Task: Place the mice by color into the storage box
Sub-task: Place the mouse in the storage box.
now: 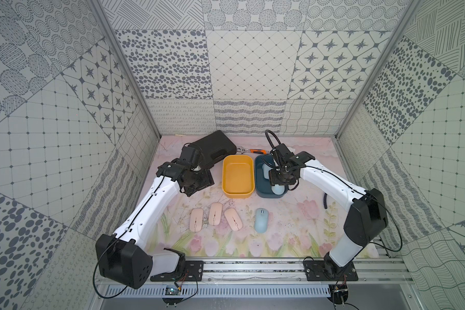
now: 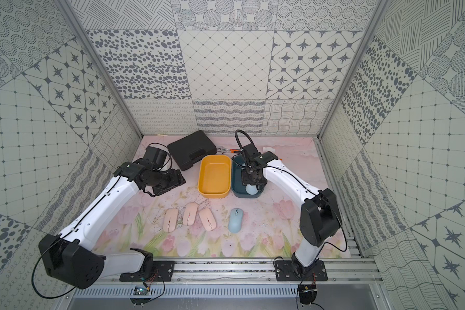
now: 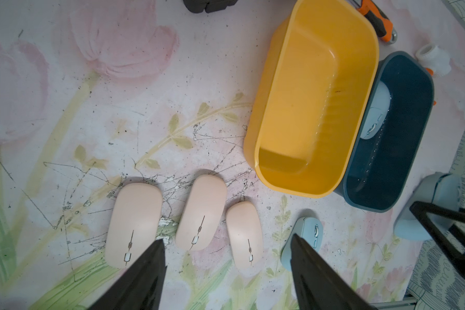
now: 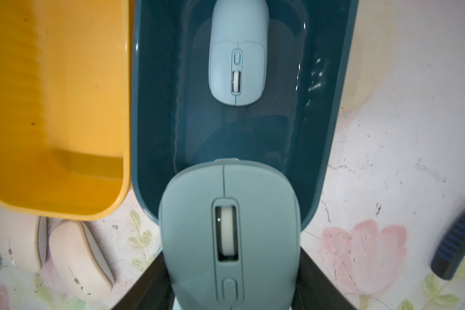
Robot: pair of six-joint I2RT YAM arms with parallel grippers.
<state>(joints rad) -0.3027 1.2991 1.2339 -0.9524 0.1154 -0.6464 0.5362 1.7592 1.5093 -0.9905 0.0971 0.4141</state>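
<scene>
Nearby, black case (image 1: 212, 149) behind yellow bin (image 1: 238, 174)

Black case (image 1: 212, 150), orange-handled tool (image 3: 377, 20), possibly a white pipe fitting (image 3: 433, 57), floral mat (image 1: 293, 222)

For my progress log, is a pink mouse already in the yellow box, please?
No, the yellow box holds nothing; all three pink mice lie on the mat before it.

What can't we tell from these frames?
- Right gripper fingertips: the held blue mouse covers them in the right wrist view; the wrist covers them in both top views.
- Orange-handled tool: partly hidden behind the right gripper in the top right view.
</scene>
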